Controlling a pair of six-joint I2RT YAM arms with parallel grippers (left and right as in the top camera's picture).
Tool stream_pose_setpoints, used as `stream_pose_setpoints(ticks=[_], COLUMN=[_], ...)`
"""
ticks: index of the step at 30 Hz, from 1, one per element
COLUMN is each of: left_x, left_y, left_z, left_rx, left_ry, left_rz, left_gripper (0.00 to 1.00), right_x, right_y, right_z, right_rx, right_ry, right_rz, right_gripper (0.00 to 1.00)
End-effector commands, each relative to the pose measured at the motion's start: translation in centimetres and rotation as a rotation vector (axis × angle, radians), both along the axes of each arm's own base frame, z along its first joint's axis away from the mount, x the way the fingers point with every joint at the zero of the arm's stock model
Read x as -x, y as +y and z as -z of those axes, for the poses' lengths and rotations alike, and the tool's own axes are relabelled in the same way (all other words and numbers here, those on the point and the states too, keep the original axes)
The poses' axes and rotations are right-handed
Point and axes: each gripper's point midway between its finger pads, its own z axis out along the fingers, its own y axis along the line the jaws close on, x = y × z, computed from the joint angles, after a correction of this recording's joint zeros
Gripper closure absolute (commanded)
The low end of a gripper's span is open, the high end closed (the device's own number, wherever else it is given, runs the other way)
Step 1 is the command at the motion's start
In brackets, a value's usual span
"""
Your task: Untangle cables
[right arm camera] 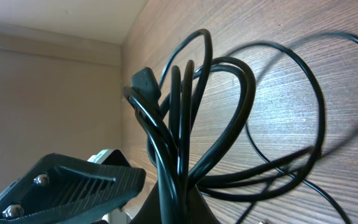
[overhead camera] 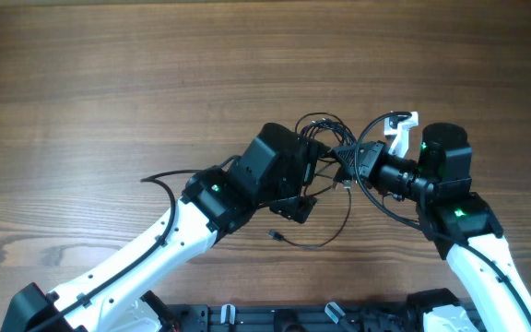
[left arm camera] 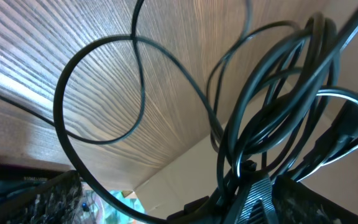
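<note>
The cables are a tangle of thin black cords in the middle of the table. One loose loop trails toward the front and ends in a small plug. My right gripper points left and is shut on the bundle. In the right wrist view the cables rise as several loops straight out of the shut right gripper. My left gripper stands open right beside it. In the left wrist view the cables hang between its wide fingers, with one big loop over the wood.
The wooden table runs bare to the back and left. The left arm's own thicker cord arcs out beside its forearm. A white camera mount sits on the right wrist. The left gripper's ribbed finger crowds the right wrist view.
</note>
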Motion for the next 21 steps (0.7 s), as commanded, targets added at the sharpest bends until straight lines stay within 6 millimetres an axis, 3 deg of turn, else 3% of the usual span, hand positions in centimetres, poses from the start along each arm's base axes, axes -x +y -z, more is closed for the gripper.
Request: stream_pose_setpoints(ticks=[1, 9, 21], left_x=[-0.6, -0.1, -2.4], left_y=[0.2, -0.1, 1.9], left_z=[-0.3, -0.1, 3.5], left_rx=[-0.002, -0.012, -0.232], left_ry=[-0.001, 0.002, -0.089], left_rz=[-0.042, -0.030, -0.190], left_gripper=[0.00, 0.00, 0.03], right_x=[-0.3, -0.2, 0.5], right_y=[0.1, 0.1, 0.5], right_z=[-0.7, -0.7, -0.5], right_rx=[-0.006, -0.007, -0.029], right_ry=[-0.014, -0.010, 0.023], right_rz=[-0.004, -0.002, -0.032], right_gripper=[0.96, 0.96, 0.96])
